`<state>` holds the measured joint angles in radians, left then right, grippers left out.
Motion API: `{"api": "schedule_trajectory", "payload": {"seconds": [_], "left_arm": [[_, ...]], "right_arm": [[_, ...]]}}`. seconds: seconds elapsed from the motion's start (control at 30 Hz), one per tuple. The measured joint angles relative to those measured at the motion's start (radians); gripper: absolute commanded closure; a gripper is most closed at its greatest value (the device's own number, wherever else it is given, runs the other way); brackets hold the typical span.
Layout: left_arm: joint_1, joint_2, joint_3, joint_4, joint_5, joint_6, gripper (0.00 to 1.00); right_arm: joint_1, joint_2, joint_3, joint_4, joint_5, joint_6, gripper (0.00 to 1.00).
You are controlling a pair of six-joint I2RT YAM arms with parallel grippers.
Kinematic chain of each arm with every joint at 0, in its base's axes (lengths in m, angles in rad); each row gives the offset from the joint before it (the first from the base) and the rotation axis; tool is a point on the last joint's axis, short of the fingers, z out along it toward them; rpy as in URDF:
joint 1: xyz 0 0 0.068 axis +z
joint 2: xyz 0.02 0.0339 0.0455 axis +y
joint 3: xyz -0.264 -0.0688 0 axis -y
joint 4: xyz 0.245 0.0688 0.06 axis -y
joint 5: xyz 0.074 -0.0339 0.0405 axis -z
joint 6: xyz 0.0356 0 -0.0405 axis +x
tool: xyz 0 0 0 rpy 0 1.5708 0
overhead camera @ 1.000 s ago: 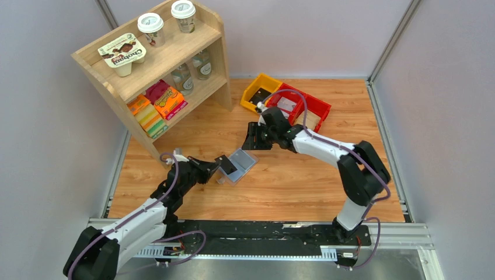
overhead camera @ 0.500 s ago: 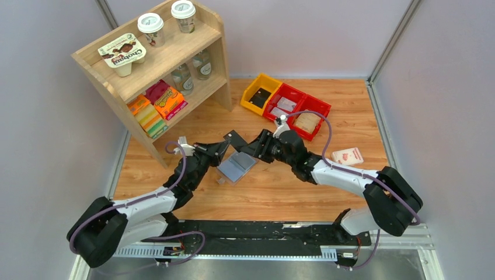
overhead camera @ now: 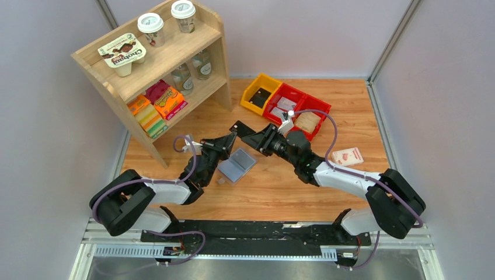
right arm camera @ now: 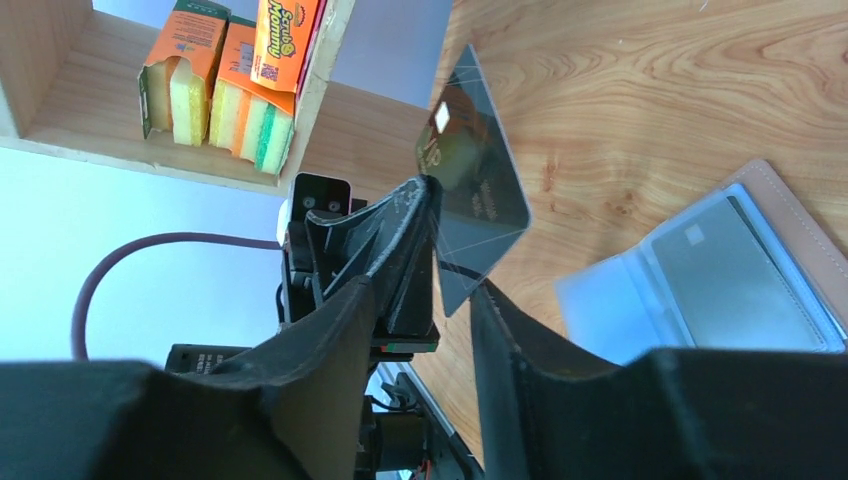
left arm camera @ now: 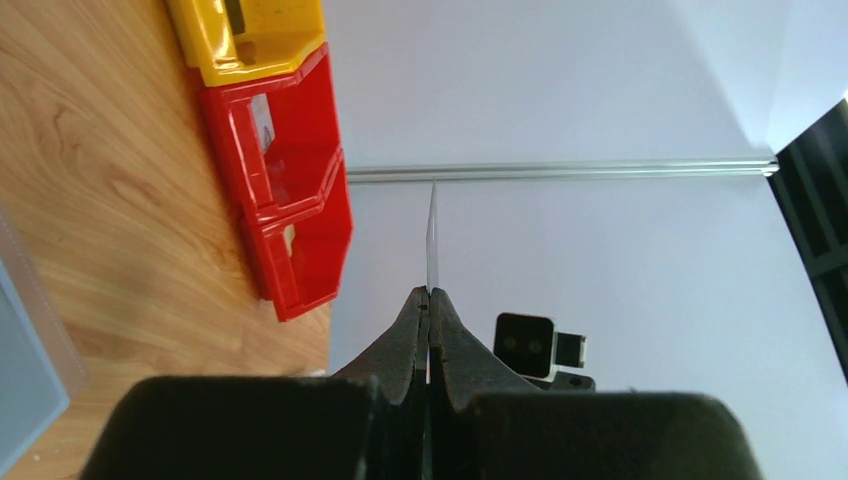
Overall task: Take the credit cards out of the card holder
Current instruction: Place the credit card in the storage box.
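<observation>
My left gripper (overhead camera: 229, 140) is shut on a black credit card (overhead camera: 240, 128) and holds it above the table. In the left wrist view the card (left arm camera: 432, 240) stands edge-on out of the closed fingertips (left arm camera: 430, 292). My right gripper (overhead camera: 252, 137) is open. In the right wrist view its fingers (right arm camera: 420, 295) stand either side of the card's (right arm camera: 475, 170) lower corner without closing on it. The blue-grey card holder (overhead camera: 236, 165) lies open on the table below, with a grey card in one panel (right arm camera: 730, 285). It also shows in the left wrist view (left arm camera: 25, 345).
A yellow bin (overhead camera: 261, 92) and two red bins (overhead camera: 287, 102) (overhead camera: 309, 118) at the back hold cards. A pink-white packet (overhead camera: 348, 156) lies at the right. A wooden shelf (overhead camera: 157, 64) with cups and boxes stands at the back left.
My left gripper lifted the black card from the holder up and to the right. My right arm rose and its open fingers came around the card.
</observation>
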<state>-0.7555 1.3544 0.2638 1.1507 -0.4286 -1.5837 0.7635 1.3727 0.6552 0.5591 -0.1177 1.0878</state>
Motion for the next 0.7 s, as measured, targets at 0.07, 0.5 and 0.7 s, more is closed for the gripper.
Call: {"api": "schedule_trajectory", "payload": {"seconds": [0.07,0.5,0.7], "left_arm": [[-0.003,0.000,0.004,0.014,-0.011,0.000,1.00],[-0.009,0.000,0.008,0.019,-0.026,-0.008,0.93],[-0.010,-0.002,-0.011,0.021,-0.026,0.009,0.55]], "right_arm": [[0.000,0.000,0.000,0.003,0.005,0.003,0.68],[-0.006,0.000,0.000,0.006,0.023,-0.013,1.00],[-0.025,0.000,0.016,-0.027,0.014,-0.058,1.00]]}}
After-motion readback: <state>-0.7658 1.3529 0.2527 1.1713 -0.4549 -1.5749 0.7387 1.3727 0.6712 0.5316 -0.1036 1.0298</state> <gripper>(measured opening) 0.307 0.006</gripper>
